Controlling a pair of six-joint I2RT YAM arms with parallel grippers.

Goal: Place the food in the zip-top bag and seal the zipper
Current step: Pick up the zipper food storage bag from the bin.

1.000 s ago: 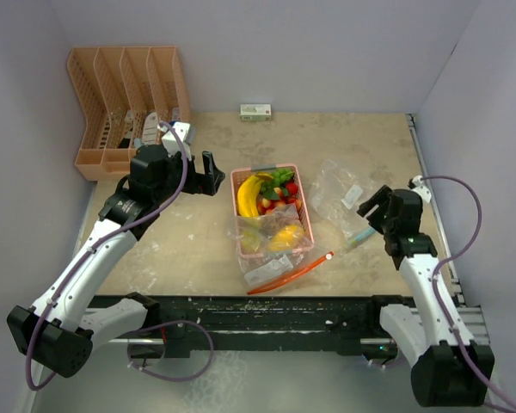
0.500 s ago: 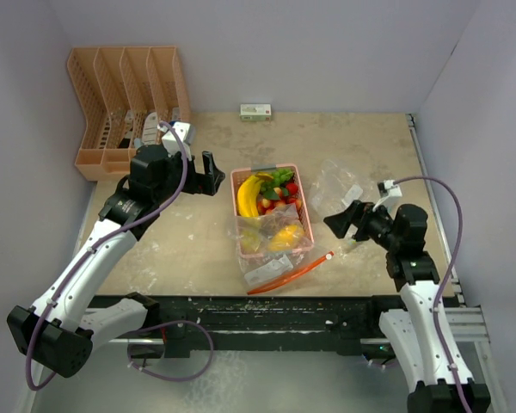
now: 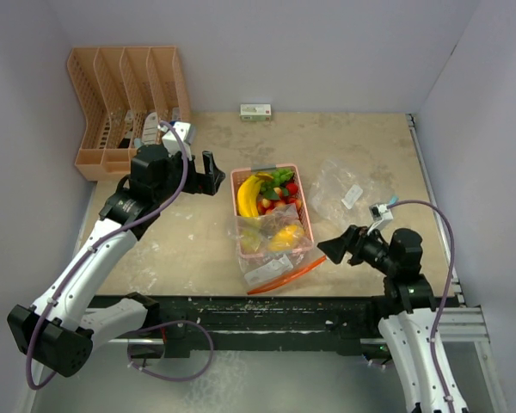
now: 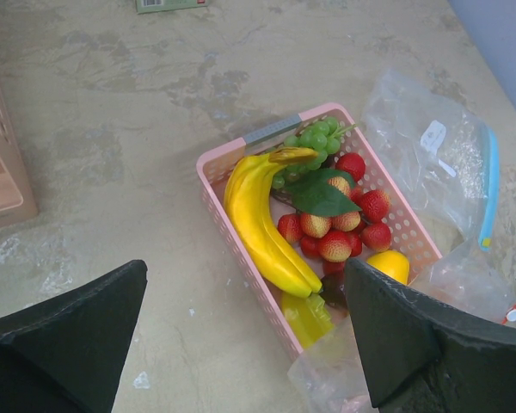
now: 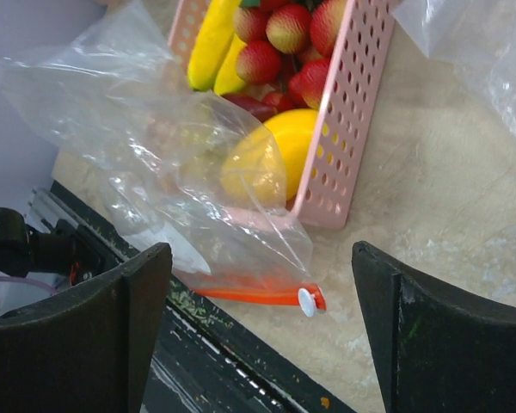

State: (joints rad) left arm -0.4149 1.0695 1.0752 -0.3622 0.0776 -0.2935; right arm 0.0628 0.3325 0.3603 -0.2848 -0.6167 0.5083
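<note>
The food lies in a pink basket (image 3: 303,200): yellow bananas (image 3: 249,196), red strawberries (image 3: 289,191), green pieces (image 3: 279,177) and a yellow mango (image 3: 286,237). A clear zip-top bag with an orange zipper (image 3: 284,274) drapes over the basket's near end. My left gripper (image 3: 209,173) is open and empty, left of the basket; its wrist view shows the bananas (image 4: 262,219), strawberries (image 4: 335,234) and mango (image 4: 389,265). My right gripper (image 3: 332,249) is open and empty by the zipper's right end; its wrist view shows the zipper (image 5: 241,295), its white slider (image 5: 308,300) and the mango (image 5: 267,159).
A second clear bag with a blue zipper (image 3: 344,191) lies right of the basket, also seen in the left wrist view (image 4: 447,163). An orange file rack (image 3: 125,103) stands at the back left. A small box (image 3: 255,111) lies by the back wall. The table's black front rail (image 5: 241,361) is just below the zipper.
My right arm has swung from the blue-zipper bag toward the near left and now points at the orange zipper's right end. The left arm has not moved.
</note>
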